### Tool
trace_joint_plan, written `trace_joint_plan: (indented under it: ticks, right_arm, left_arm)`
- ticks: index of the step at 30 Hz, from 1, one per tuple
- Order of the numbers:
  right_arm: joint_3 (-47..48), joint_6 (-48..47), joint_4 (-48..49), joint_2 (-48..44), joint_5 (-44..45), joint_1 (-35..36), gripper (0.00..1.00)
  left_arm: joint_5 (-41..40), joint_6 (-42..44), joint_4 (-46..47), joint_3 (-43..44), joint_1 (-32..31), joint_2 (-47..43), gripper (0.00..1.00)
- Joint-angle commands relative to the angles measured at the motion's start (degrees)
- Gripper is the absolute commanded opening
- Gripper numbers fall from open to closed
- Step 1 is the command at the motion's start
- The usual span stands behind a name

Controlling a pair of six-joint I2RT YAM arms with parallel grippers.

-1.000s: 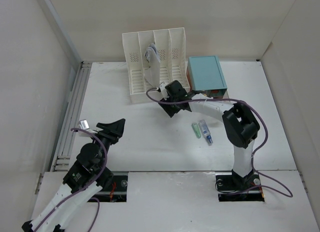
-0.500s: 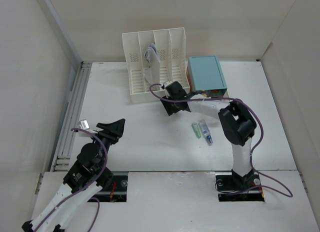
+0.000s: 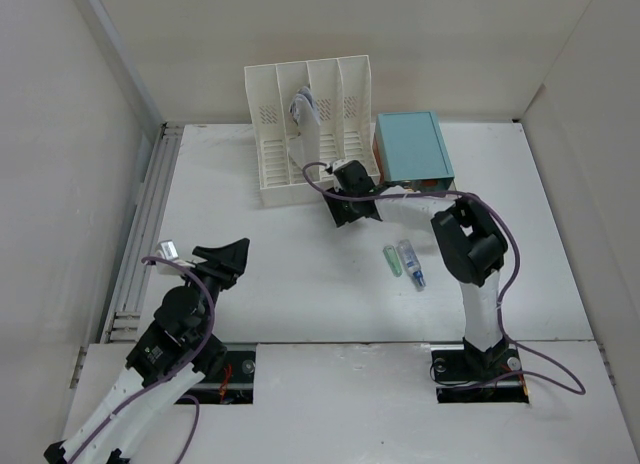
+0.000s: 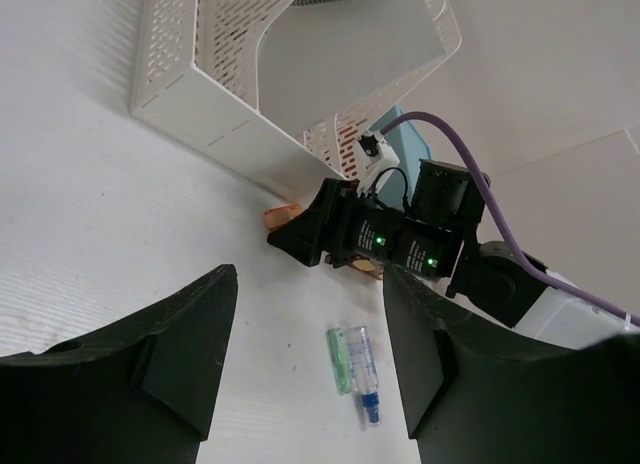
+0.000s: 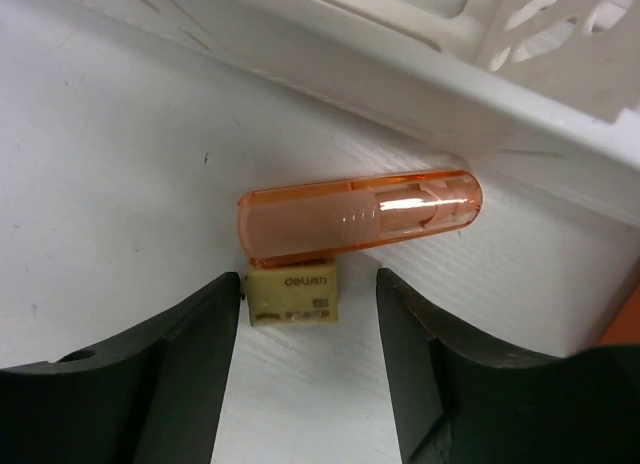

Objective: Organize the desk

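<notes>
Grey rails [image 3: 140, 234] run along the left edge of the bench [image 3: 250, 244], and white walls stand close on its left, back and right. The bench is a wide matte white top that fills the enclosure, its broadest bare stretch across the left and middle.

The left gripper [image 3: 228, 256] hovers over the near-left part, fingers spread wide, holding nothing. At the back stands a white slotted file rack [image 3: 275, 154] with a white object [image 3: 303, 114] upright in one slot.

The right gripper [image 3: 345, 206] sits low at the rack's front. Its fingers are apart on either side of a cream eraser [image 5: 292, 295], not gripping it. The eraser touches an orange translucent tube [image 5: 358, 217] lying just beside the rack's base.

Further right a green tube [image 3: 393, 260] and a blue tube [image 3: 411, 263] lie side by side. A teal box [image 3: 412, 146] stands just beside the rack's right end.
</notes>
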Motion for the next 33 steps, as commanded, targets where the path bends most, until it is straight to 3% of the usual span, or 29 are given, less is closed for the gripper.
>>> trace_joint_plan:
  ticks: [1,3,8,10,15,26,33]
  right_arm:
    - [1.54,0.61,1.36,1.3,-0.53,0.01,0.61]
    - [2.07,0.61,1.36,1.3,-0.53,0.01,0.58]
    - [0.85,0.61,1.89,1.82,0.09,1.24,0.28]
    - [0.22,0.61,1.36,1.04,0.61,1.76,0.22]
    - [-4.16,-2.54,1.36,-3.26,0.61,2.29,0.18]
    - [-7.6,-16.25,-2.77,-23.82,-2.63,4.93,0.07]
    - [-8.13,-20.12,-5.5,-31.03,9.83,1.34,0.07]
  left_arm:
    - [-0.96,0.8,0.75,0.8,-0.11,-0.88,0.57]
    - [-0.96,0.8,0.75,0.8,-0.11,-0.88,0.57]
    - [-0.96,1.32,0.75,0.8,-0.11,-0.88,0.57]
    - [-1.48,1.33,0.22,1.33,-0.11,-1.41,0.57]
    - [-1.48,1.86,-1.0,1.33,-0.11,-2.02,0.57]
    - [-0.87,1.86,0.92,1.33,-0.11,-2.64,0.57]
    - [-0.34,2.38,0.93,1.85,-0.11,-2.64,0.57]
